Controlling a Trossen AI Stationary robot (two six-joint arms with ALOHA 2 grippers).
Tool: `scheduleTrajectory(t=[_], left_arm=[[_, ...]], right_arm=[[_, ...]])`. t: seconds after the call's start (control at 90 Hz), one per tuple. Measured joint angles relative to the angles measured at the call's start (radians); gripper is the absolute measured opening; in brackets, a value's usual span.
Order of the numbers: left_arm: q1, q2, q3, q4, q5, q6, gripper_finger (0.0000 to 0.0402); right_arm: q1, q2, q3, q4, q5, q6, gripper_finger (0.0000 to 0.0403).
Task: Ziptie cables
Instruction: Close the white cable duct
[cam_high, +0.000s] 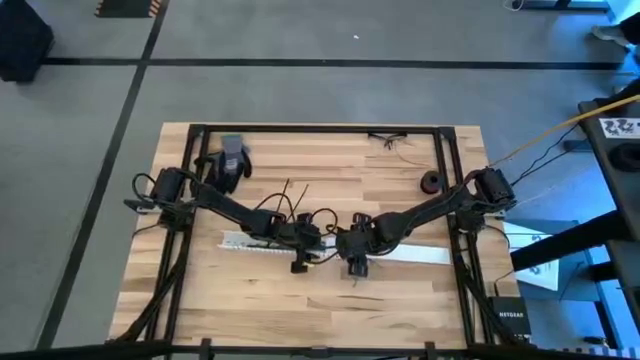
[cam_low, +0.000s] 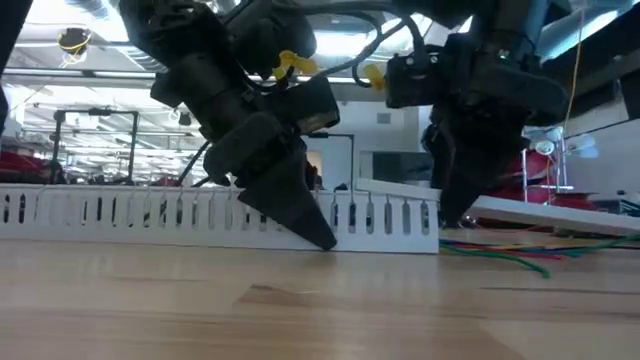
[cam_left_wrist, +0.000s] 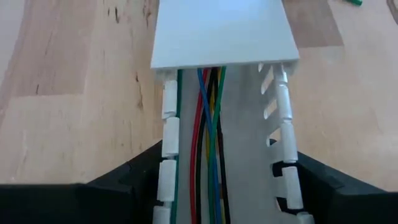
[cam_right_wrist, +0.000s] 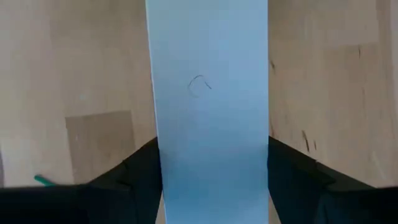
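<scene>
1. Left wrist view: dark fingers (cam_left_wrist: 134, 186) of the left gripper (cam_left_wrist: 224, 193) press against both slotted walls of the white duct (cam_left_wrist: 283, 124), clasping it. The cables (cam_left_wrist: 208, 143) lie inside it: green, red, blue, yellow, black and a second green, crossing, so the count is unsure. They vanish under the lid (cam_left_wrist: 224, 31).
2. Right wrist view: the right gripper (cam_right_wrist: 214, 186) clasps the lid (cam_right_wrist: 211, 93) by both edges. The lid hides the duct and nearly all the cables. One green end (cam_right_wrist: 43, 181) shows on the desk (cam_right_wrist: 74, 62).
3. Low view: both grippers stand at the duct (cam_low: 150, 215), their tops cut off. Loose cable ends (cam_low: 500, 250) trail past it.
4. High view: two arms meet mid-desk and cover only part of the duct (cam_high: 240, 243). One glove (cam_high: 232, 160) and one black disc (cam_high: 431, 182) lie apart.
</scene>
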Motion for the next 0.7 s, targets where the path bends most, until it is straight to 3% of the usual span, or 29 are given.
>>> scheduleTrajectory(t=[0.489, 0.7], left_arm=[[0.0, 0.0, 0.0, 0.01, 0.009, -0.003, 0.0235], [-0.001, 0.0, 0.001, 0.027, 0.012, -0.007, 0.0235]], right_arm=[[0.0, 0.038, 0.011, 0.026, -0.058, -0.001, 0.0231], [0.0, 0.055, 0.013, 0.02, -0.074, 0.0, 0.0265]])
